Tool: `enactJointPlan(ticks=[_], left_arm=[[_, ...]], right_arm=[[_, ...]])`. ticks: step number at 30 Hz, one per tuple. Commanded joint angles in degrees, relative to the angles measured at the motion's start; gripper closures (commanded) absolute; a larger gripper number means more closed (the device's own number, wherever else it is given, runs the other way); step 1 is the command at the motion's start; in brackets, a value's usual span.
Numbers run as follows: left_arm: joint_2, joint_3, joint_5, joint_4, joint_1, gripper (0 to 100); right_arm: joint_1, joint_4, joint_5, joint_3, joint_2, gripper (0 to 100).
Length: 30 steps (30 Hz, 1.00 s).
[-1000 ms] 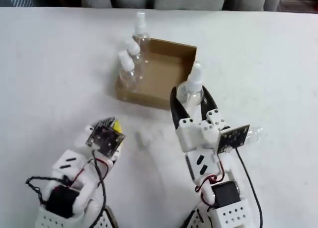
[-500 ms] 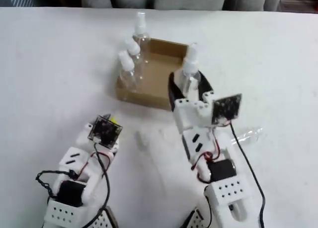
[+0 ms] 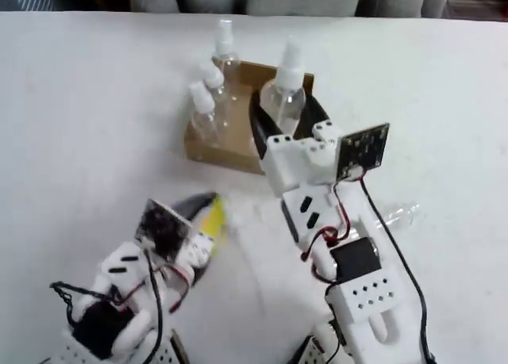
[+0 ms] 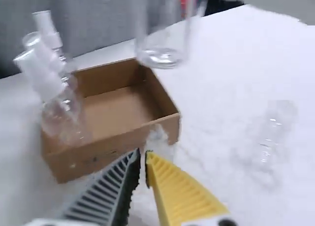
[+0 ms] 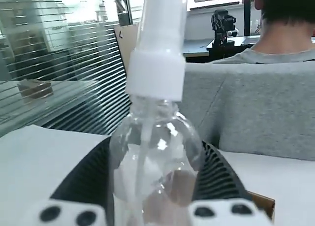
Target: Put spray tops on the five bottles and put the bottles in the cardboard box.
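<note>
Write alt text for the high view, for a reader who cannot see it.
The right claw holds a capped spray bottle upright over the cardboard box. Three more capped bottles stand at the box's left edge, and a clear bottle lies on the table beside the right arm. The left claw, shut, sits in front of the box.

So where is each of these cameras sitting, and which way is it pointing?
High view: fixed above the table, facing down; both arms show, the right gripper holding a bottle at the cardboard box.
Left wrist view: on the left arm, looking along the left gripper towards the box.
Right wrist view: on the right arm, looking past its bottle into the room.
Shared: the high and left wrist views both show box and bottle.
</note>
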Motion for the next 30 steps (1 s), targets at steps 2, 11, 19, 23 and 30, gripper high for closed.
enactJointPlan(ticks=[2, 11, 19, 23, 30], left_arm=[[-0.8, -6.0, 0.8, 0.6, 16.0, 98], [-0.8, -6.2, 0.5, -4.7, 22.4, 98], [-0.8, -6.0, 0.7, -5.1, 16.4, 98], [-0.8, -3.1, 0.7, -7.6, 12.6, 98], [-0.8, 1.3, 0.8, -12.0, 11.2, 98]], right_arm=[[-1.5, 2.8, -0.6, -7.2, 0.1, 98.4], [-9.0, 10.5, -0.6, -7.3, -0.5, 98.4], [-10.6, 20.4, -0.7, -7.5, -1.4, 98.4], [-10.7, 25.5, -0.6, -7.5, -6.6, 98.4], [-10.2, 30.5, -0.5, -7.0, -9.9, 98.4]])
